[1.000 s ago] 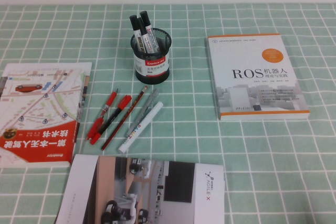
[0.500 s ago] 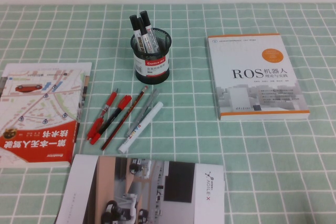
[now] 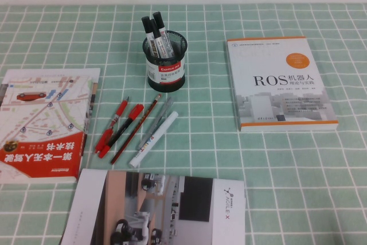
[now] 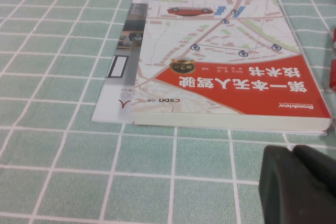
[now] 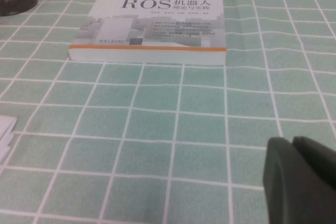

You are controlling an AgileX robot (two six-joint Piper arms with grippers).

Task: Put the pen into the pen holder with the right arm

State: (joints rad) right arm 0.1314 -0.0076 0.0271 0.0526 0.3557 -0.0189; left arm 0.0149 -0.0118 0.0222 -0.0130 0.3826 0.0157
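On my surface [image 3: 275,170] a ROS book [image 3: 279,84] lies near the right edge, a map-covered book [image 3: 43,121] at the left edge, red pens [image 3: 117,127] between, a brochure [image 3: 160,210] at the near edge.

I see the pen holder [image 3: 165,62] behind the loose pens [image 3: 136,129]; three markers stand in it; one book [image 3: 278,83] lies right, another [image 3: 43,124] left.
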